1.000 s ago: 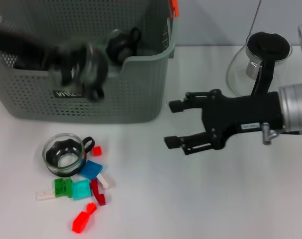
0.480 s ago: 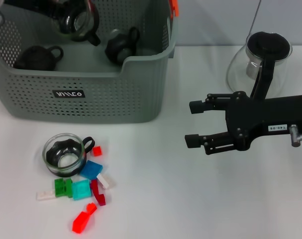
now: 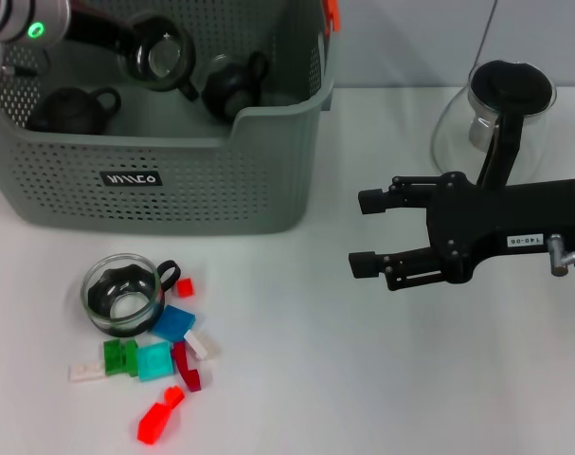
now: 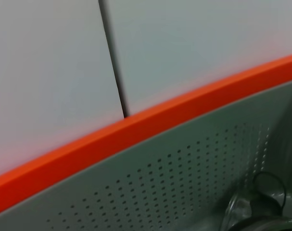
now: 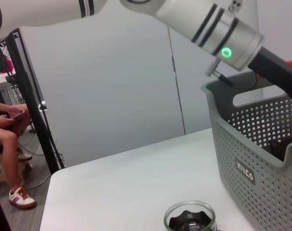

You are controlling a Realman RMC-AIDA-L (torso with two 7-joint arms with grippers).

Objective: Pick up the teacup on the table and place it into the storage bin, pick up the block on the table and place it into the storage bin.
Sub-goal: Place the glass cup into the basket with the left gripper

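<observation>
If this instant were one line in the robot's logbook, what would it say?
left gripper: over storage bin, carrying glass teacup | right gripper: open, idle above table | second teacup and blocks: on table

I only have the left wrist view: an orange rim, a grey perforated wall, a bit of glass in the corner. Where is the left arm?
Observer: The head view shows the left gripper inside the bin, with a tipped teacup at its end, above the floor.
Operator: Anything in the bin already?
Observer: Two dark pots, one near the bin's left wall and one towards its right.
Operator: What remains on the table?
Observer: A second teacup in front of the bin, with coloured blocks scattered beside it.
Operator: And the right arm?
Observer: The right gripper hovers over the table to the right of the bin, jaws open and empty.
</observation>
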